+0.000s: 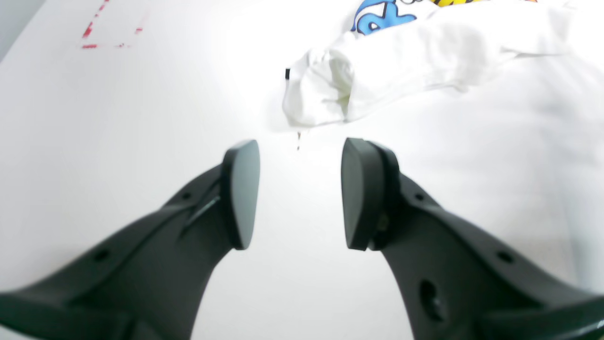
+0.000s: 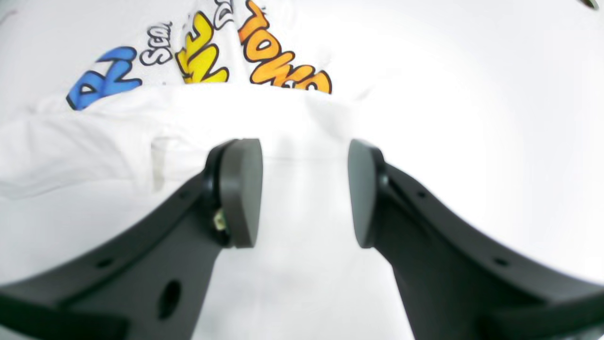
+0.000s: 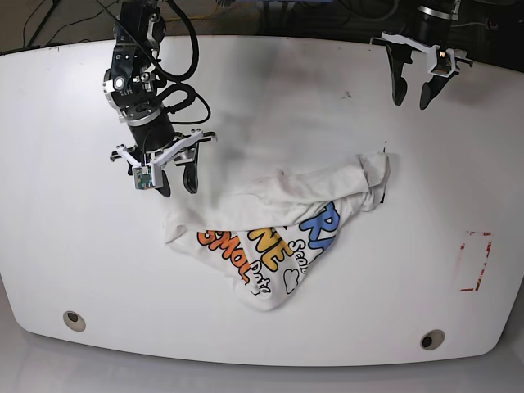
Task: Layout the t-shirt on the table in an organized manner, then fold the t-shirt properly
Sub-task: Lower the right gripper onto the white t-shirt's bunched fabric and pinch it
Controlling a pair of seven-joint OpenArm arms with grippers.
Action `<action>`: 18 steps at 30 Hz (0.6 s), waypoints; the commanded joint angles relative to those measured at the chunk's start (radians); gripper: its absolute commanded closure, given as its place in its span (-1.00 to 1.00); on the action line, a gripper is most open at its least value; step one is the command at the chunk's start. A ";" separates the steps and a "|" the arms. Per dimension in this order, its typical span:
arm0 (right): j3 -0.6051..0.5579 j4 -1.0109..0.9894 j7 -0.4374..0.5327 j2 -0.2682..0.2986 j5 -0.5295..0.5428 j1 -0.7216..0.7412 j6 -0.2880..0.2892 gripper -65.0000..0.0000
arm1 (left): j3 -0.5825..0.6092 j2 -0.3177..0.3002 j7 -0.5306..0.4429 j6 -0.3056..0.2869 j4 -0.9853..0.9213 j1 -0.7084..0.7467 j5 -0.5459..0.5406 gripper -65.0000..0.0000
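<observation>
Left wrist view: left gripper [image 1: 300, 193] standing with jaws apart, gripping nothing, hanging over bare table [image 1: 141, 118]. Shirt [image 1: 424, 61] lying beyond pads, bunched sleeve end nearest; print cut off at frame top. Red mark [image 1: 111, 33] far left of shirt.

Right wrist view: right gripper [image 2: 306, 193] gaping too, holding nothing; shirt edge lying just beyond pads. Blue, yellow, orange lettering showing partly, blurred.

Base view: shirt crumpled at table middle, print facing up, half covered by fold. Left gripper well apart from shirt, right one near its corner.
</observation>
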 commanded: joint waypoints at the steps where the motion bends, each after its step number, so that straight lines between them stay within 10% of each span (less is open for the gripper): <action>1: -0.031 0.017 -0.011 -0.002 0.020 0.023 0.010 0.13 | -0.002 -0.004 -0.034 0.000 0.020 0.012 -0.005 0.18; 18: -0.255 -0.167 -0.018 -0.062 0.015 0.093 0.010 -0.31 | -0.045 -0.002 -0.034 0.003 0.020 0.013 -0.006 0.17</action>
